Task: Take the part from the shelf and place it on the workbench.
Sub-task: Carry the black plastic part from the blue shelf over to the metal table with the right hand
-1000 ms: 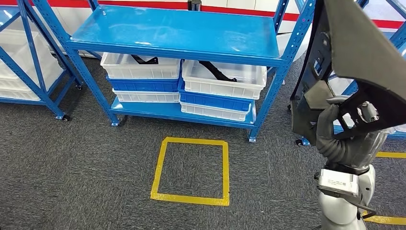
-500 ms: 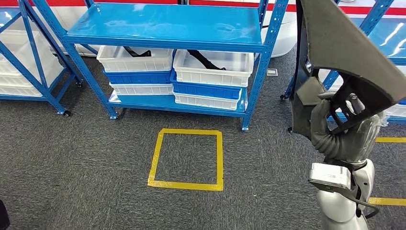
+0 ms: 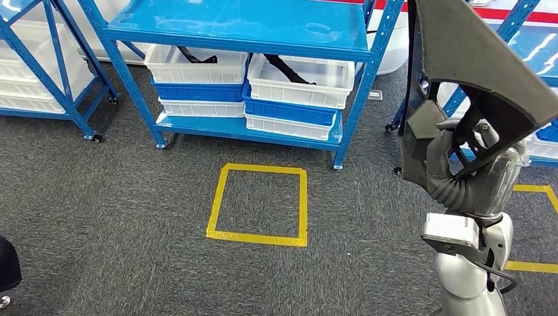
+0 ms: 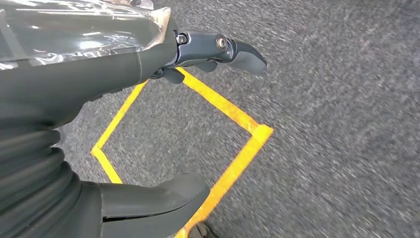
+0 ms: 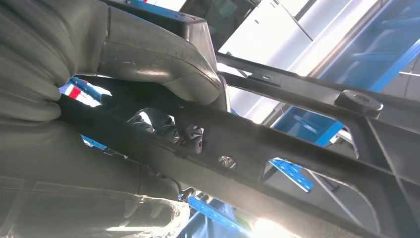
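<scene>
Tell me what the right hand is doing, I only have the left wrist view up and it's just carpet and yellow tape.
Observer: The right hand grips a large black part, held up on the robot's right side.
Operator: Where's the shelf from here?
Observer: A blue shelf stands ahead, just beyond the yellow tape square on the carpet.
Operator: Anything in its bins?
Observer: Two white bins sit side by side under its top board, the left bin and the right bin, each with a dark part in it.
</scene>
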